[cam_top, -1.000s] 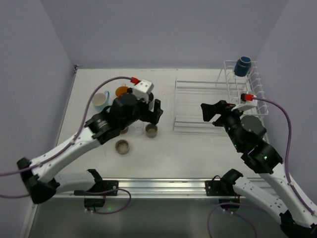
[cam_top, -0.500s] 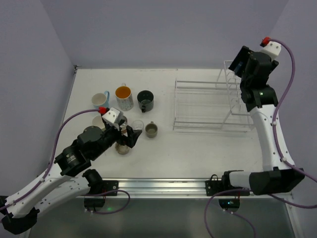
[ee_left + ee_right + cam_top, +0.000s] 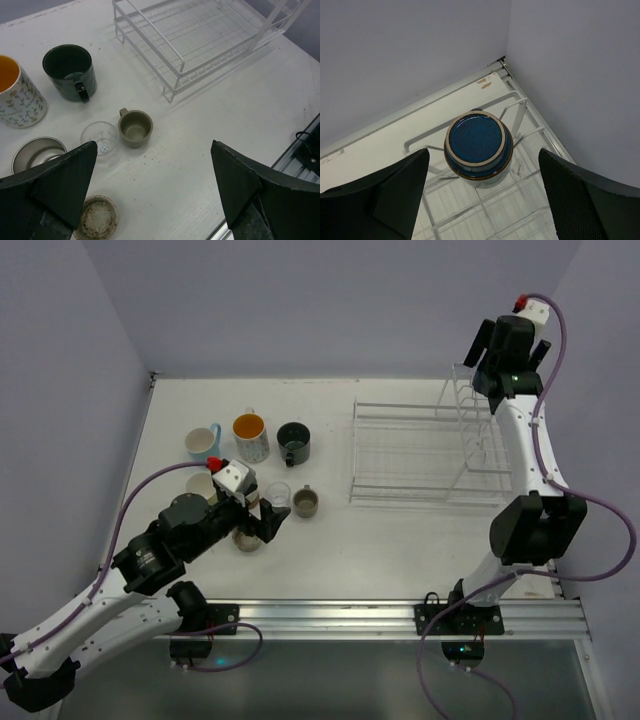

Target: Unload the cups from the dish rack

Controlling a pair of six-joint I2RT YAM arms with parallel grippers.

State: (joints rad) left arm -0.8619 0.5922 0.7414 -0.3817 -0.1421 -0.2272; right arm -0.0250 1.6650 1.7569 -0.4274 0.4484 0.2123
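A navy cup (image 3: pixel 478 145), glossy blue with a brown-rimmed base, sits upside down on the tall end of the white wire dish rack (image 3: pixel 405 452). The right jaws are released and flank it without touching. The left jaws gape over the bench (image 3: pixel 200 130).

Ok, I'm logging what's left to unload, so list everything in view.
dish rack: one, white wire, table's right side
navy cup: one, upside down on the rack's tall end
blue mug: one, light blue, table's left
patterned mug: one, white, orange inside, right of the blue mug
black mug: one, right of the patterned mug
glass: one, clear, nearer than the black mug
brown cup: one, beige-brown, beside the glass
pale cup: one, left of the glass, partly hidden
beige cup: one, speckled, below the left gripper
table: one, white
left gripper: open, empty
right gripper: open, above the navy cup
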